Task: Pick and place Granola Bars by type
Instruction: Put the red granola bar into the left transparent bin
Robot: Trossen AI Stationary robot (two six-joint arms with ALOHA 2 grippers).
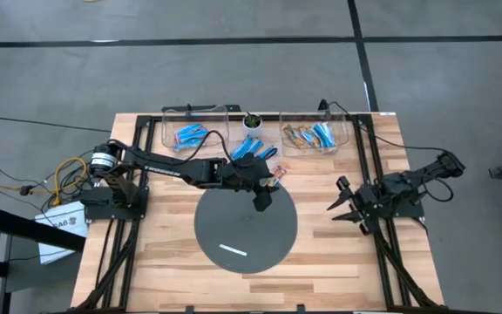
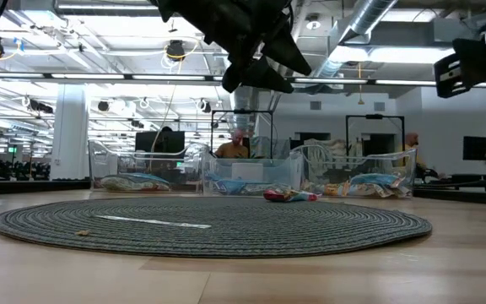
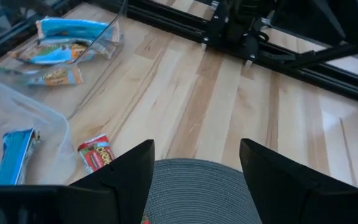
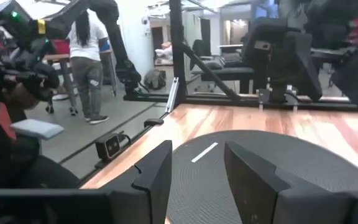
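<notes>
Wooden table [image 1: 164, 262] is being covered in the middle by a round grey mat [image 1: 246, 228], with a red-and-tan granola bar [image 3: 96, 153] lying just off its far edge. Left gripper [image 1: 262, 202] is being held wide and empty over the mat's far part, while other granola bars [image 1: 190, 136] are sitting in three clear bins [image 1: 171, 122] along the far edge. Right gripper [image 1: 341, 205] is being kept parted and empty, right of the mat.

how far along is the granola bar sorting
Mostly done, it seems: blue bars lie in the left bin and middle bin, tan and blue ones in the right bin. Nothing is in hand: the left gripper hangs open and empty over the round mat. One tan-and-red bar remains beside the mat.
</notes>
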